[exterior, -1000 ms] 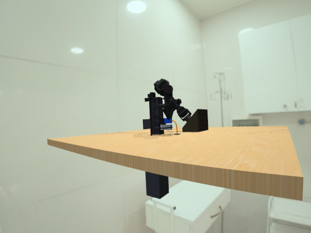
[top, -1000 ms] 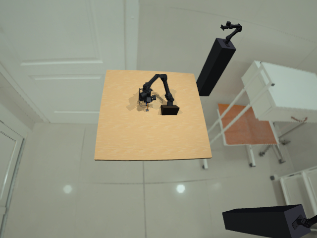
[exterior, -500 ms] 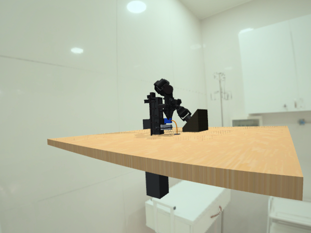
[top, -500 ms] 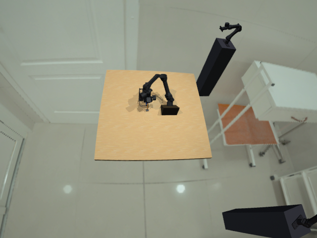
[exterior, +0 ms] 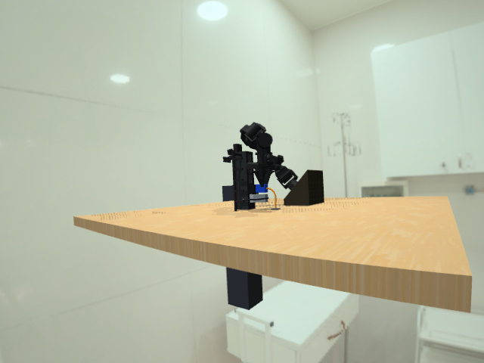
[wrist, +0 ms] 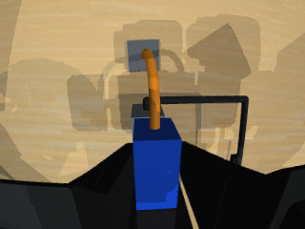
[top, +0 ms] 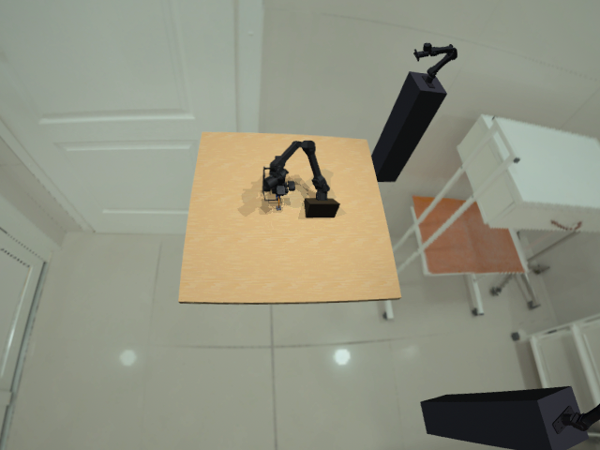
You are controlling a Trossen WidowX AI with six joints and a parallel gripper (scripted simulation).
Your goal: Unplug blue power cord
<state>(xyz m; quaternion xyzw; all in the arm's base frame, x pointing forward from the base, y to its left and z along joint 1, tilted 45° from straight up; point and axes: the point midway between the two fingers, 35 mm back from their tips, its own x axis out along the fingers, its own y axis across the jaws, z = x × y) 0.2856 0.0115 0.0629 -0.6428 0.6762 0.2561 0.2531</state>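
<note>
Currently, end effector (wrist: 156, 181) is clamped on the blue plug (wrist: 156, 162), fingers pressed to both sides of plug body, per wrist view, lower centre of frame. Orange cord (wrist: 152, 90) exits plug's far end, runs up-frame and arcs to a small grey-blue square pad (wrist: 141, 56) lying on the surface (wrist: 64, 13), upper centre. Thin black wire frame (wrist: 210, 101) crosses just behind plug, centre to right, w/ one leg dropping at right.

Exterior view: arm (exterior: 259, 150) at centre frame, bent downward, end effector (exterior: 262, 182) pointing down onto plug (exterior: 261, 187). Plug sits above a grey block (exterior: 258, 197), immediately right of an upright black strip (exterior: 242, 181) standing on the surface (exterior: 352, 230). Cannot tell whether plug is seated or just clear of socket. Cord (exterior: 272, 197) loops from plug down to surface at right. Black wedge base (exterior: 306, 188) right of arm.

Top view: arm (top: 303, 164) near surface (top: 291, 262) centre-top, plug area too small to resolve.
</note>
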